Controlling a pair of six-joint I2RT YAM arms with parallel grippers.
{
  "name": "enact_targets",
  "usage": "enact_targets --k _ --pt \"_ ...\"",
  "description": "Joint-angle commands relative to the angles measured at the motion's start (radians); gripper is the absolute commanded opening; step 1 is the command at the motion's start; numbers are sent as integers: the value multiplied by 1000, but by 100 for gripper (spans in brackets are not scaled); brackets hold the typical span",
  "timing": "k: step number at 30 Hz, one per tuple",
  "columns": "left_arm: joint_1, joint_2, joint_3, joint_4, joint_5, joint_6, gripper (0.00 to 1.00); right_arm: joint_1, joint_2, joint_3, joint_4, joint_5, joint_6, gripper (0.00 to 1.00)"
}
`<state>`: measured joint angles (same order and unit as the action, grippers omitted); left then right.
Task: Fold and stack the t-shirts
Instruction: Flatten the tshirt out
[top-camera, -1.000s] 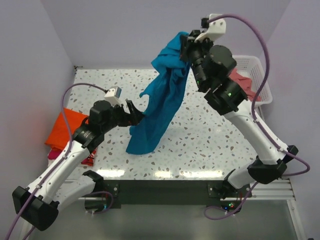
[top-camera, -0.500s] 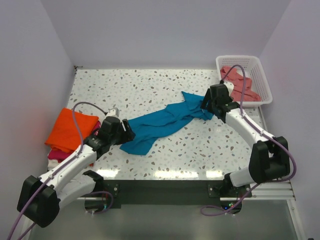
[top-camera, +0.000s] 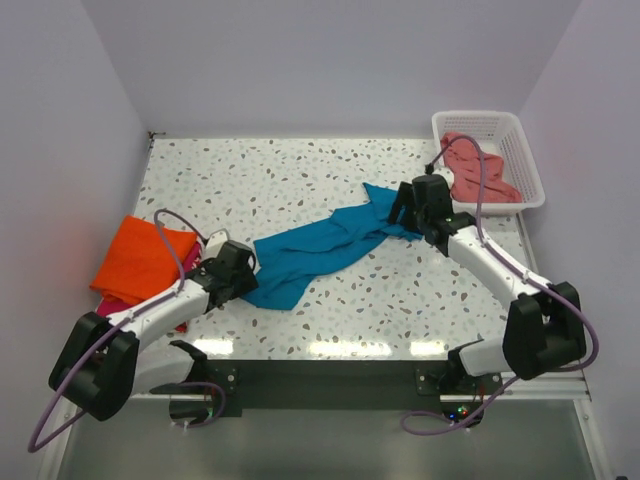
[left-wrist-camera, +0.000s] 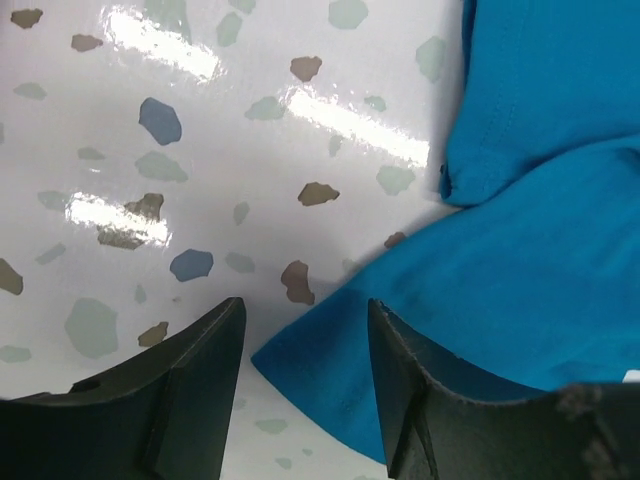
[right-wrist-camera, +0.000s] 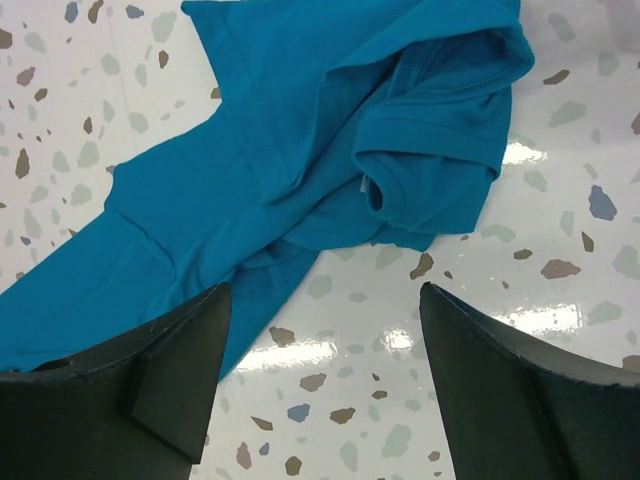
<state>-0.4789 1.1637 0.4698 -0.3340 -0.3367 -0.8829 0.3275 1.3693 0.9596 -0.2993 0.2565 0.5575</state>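
Sprawling flat, teal shirt (top-camera: 320, 250); left hand (left-wrist-camera: 305, 330), right hand (right-wrist-camera: 322, 300) both gaping, holding nothing; orange shirt (top-camera: 135, 255) left, basket (top-camera: 478, 114) right

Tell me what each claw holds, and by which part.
Nothing. The left claw and the right claw are both open above the teal t-shirt, which lies crumpled on the table.
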Motion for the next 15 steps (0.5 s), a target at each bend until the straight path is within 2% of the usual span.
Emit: enact_targets --k 1,7,15 --pt "-3 46 13 70 -21 -36 55 5 77 89 51 -29 -27 79" --pt "-3 74 1 108 25 -25 45 18 275 249 19 -16 -73 78" --pt "-1 36 4 105 74 -1 28 79 487 473 -73 104 -142 77"
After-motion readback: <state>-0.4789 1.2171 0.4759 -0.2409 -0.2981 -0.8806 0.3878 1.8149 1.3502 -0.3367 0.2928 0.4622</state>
